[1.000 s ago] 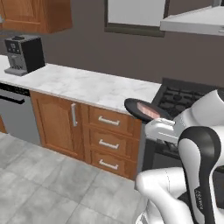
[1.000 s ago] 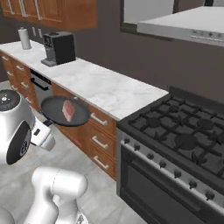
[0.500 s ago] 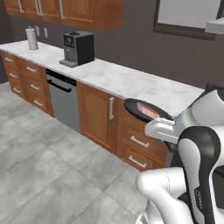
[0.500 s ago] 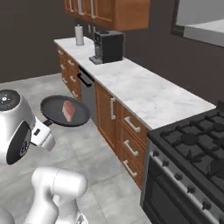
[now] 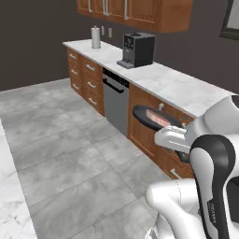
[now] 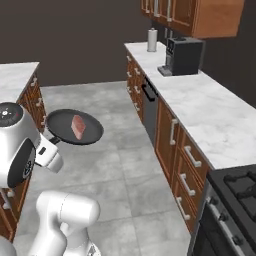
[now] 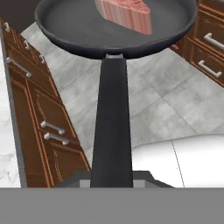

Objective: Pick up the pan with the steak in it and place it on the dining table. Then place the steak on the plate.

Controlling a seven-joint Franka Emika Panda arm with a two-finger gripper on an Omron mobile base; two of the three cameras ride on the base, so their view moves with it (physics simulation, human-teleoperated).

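Above the grey tiled floor, between the two rows of cabinets, the pan [image 6: 75, 127] is riding level in the air with the steak [image 6: 78, 127] lying flat in it, a little off centre. The tool [image 7: 112, 183] is clenched on the near end of the pan's long black handle, its tips mostly hidden at the bottom of the hand view. The pan is looking like a shallow, rigid round of dark matte metal with a low curved wall; held so far out on a thin straight handle, it is probably pulling nose-down at the grip, so any tilt or jolt could send it turning in the tool. The handle end is the sensible place to hold it, though a grasp nearer the bowl would be steadier. The steak is showing as a small, thick slab, pinkish red with paler streaks, soft by the look of it and likely slick on the smooth pan floor, so it may be sliding toward the rim if the pan dips. For the later lift it is best taken across its short sides, gently. A corner of the white veined dining table [image 6: 15, 75] is showing over wooden drawers beside the arm, while the long stove-side worktop [image 5: 186, 88] is carrying a dark coffee machine [image 5: 137, 49].
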